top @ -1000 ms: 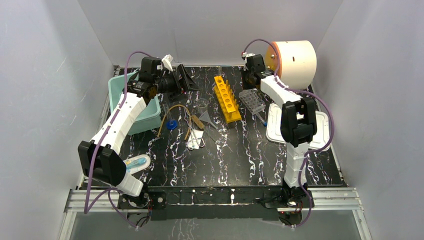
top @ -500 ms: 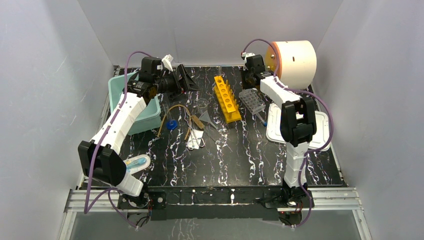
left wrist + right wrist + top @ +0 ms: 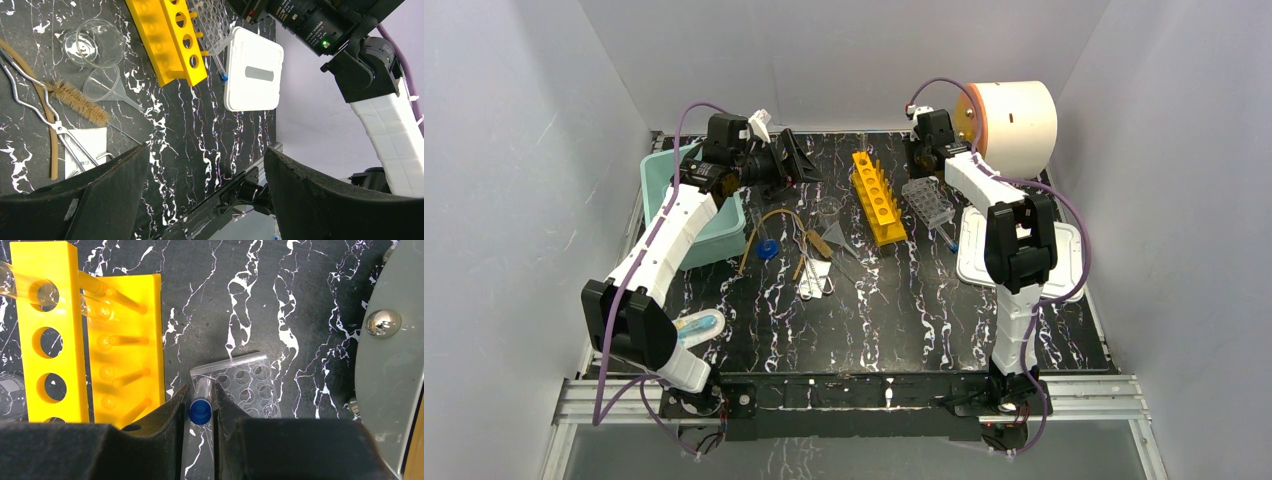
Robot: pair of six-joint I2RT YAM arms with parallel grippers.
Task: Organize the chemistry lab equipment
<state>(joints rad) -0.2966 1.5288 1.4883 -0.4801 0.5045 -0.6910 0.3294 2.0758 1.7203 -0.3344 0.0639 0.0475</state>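
Right wrist view: the right hand (image 3: pixel 201 390) pinches a blue-capped tube (image 3: pixel 200 410) at the lower middle of the frame.
The tube's far end reaches the near edge of the clear rack (image 3: pixel 247 382) at centre frame; the yellow rack (image 3: pixel 50 330) fills the left side, apart from it. Left wrist view has the left hand (image 3: pixel 206 150) spread wide, holding nothing, above the table (image 3: pixel 200 130). At upper left a glass beaker (image 3: pixel 95 42) lies just beside a funnel (image 3: pixel 102 85), with a brush (image 3: pixel 77 102) and rubber hose (image 3: pixel 52 162) below.
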